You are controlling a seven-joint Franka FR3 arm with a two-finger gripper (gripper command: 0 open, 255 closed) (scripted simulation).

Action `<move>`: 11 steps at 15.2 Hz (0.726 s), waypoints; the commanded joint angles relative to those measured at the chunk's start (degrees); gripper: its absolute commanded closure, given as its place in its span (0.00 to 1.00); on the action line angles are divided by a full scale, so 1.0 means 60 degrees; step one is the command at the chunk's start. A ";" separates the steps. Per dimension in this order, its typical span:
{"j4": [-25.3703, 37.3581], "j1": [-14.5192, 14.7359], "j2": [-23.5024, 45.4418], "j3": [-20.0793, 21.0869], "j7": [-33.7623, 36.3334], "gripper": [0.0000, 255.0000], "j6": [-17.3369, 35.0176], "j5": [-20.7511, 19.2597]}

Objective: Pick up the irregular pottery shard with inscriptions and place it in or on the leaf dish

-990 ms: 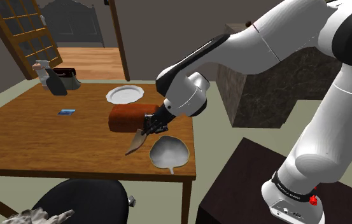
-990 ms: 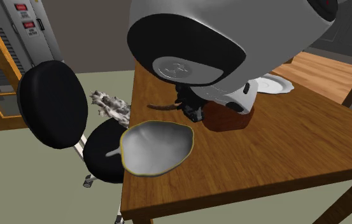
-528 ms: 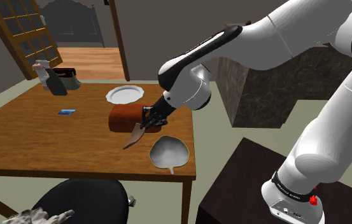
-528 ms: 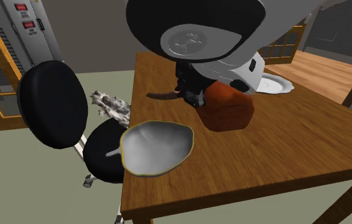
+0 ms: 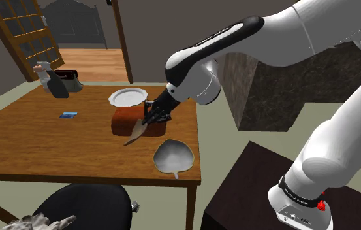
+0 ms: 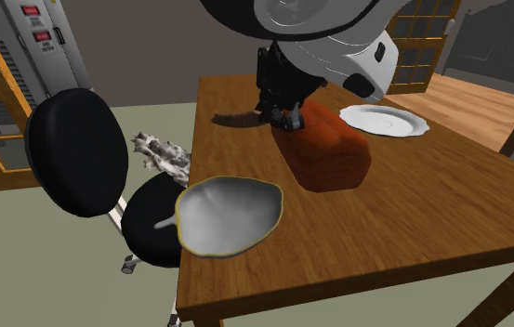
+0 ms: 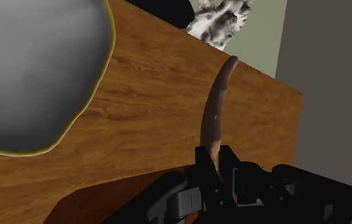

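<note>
The black two-finger jaws pinch one end of a thin, curved brown pottery shard [image 5: 135,135], and in the wrist view the shard [image 7: 216,114] rises from between the fingers as a narrow, arched sliver pointing away from the hand. In the shoulder view it slants down from the jaws towards that view's left and appears to hang just above the brown wooden worktop [image 5: 42,150], in front of a rounded reddish-brown block [image 5: 125,119]. Its markings are too small to make out. The grey-white leaf-shaped dish with a yellowish rim [image 5: 172,157] lies flat near the worktop's near edge, to the shoulder view's right of the shard and apart from it, with nothing in it. In the second exterior view the dish [image 6: 227,216] sits at the near corner of the worktop [image 6: 431,214], the shard [image 6: 236,118] is held farther back beside the reddish-brown block [image 6: 329,158], and a round white plate [image 6: 383,119] rests beyond the block. The white arm reaches over the worktop from the stand. A small flat blue item [image 5: 68,115] lies well apart, towards the shoulder view's left. A black round-backed chair [image 6: 76,153] stands beside the worktop.
</note>
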 commanded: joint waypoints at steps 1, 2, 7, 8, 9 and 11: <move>0.0023 -0.0047 -0.0216 -0.0011 0.0410 1.00 -0.0178 -0.0343; 0.0035 -0.0064 -0.0271 -0.0013 0.0514 1.00 -0.0231 -0.0433; -0.1746 0.0233 -0.2416 -0.0137 0.0505 1.00 -0.0804 0.0237; -0.2096 0.0311 -0.2870 -0.0168 0.0580 1.00 -0.0935 0.0295; -0.2444 0.0393 -0.3337 -0.0198 0.0682 1.00 -0.1072 0.0327; -0.3135 0.0569 -0.4308 -0.0259 0.0967 1.00 -0.1368 0.0315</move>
